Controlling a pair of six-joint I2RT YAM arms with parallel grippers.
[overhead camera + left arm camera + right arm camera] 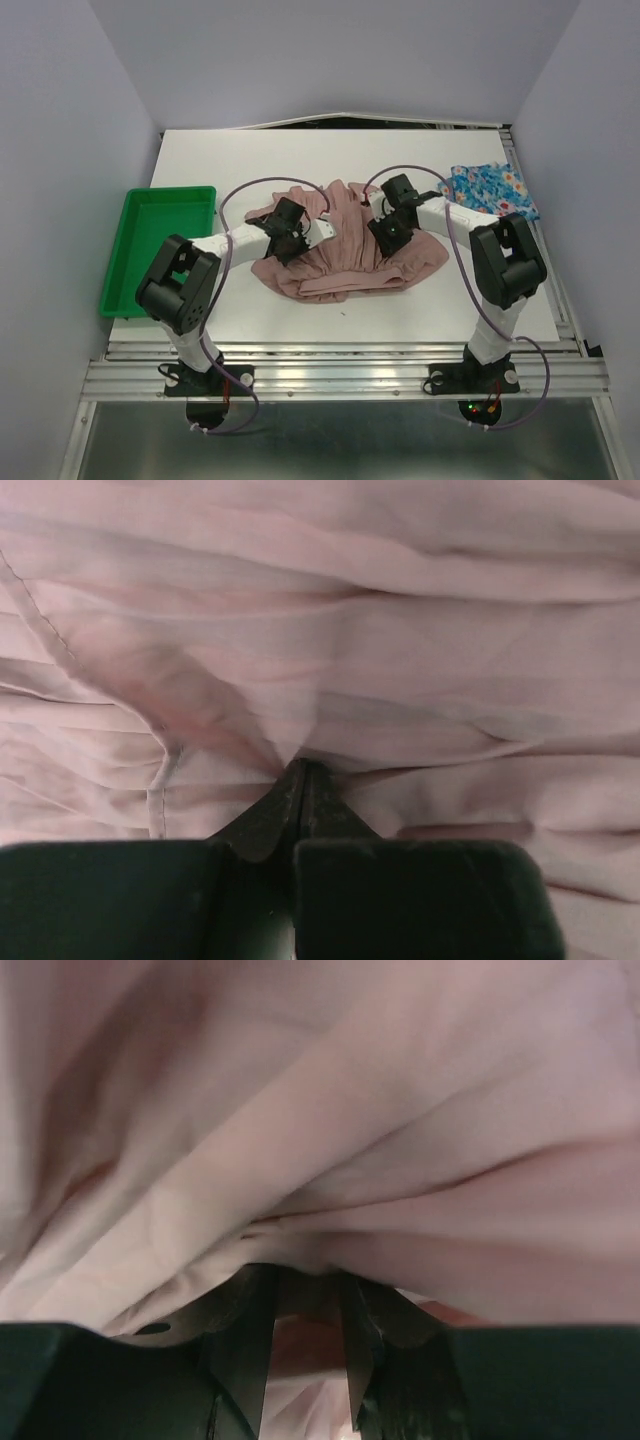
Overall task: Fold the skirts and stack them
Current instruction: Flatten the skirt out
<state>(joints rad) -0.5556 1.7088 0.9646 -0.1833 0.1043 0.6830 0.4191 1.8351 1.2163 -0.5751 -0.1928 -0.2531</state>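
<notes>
left gripper (303, 772): black fingers (272, 818) pressed together. The tips nip a small fold of the dusty-pink pleated skirt (380, 660), and creases fan out from the pinch point.
right gripper (302, 1305): fingers (245, 1355) stand slightly apart, clamped on a thick bunch of the same pink cloth. The cloth drapes over the tips and fills the rest of this wrist view.
dusty-pink pleated skirt, top view (345, 268): rumpled heap at the centre of the white table (400, 325). Gathered part lies toward 12 o'clock, broad rounded edge toward 6 o'clock.
left gripper, top view (290, 238): down on the cloth at the heap's 9 o'clock side.
right gripper, top view (388, 232): down on the cloth at the heap's 2 o'clock side.
blue flowered skirt (492, 190): lies flat at the table's 2 o'clock, apart from the pink heap. The right arm passes just beside its 7 o'clock corner.
green plastic tray (165, 240): at the table's 9 o'clock edge, well apart from the pink skirt. The left arm's elbow overlaps its 5 o'clock corner in this view.
arm bases: side by side at 6 o'clock on the near rail. A purple cable (235, 195) loops up over each arm.
</notes>
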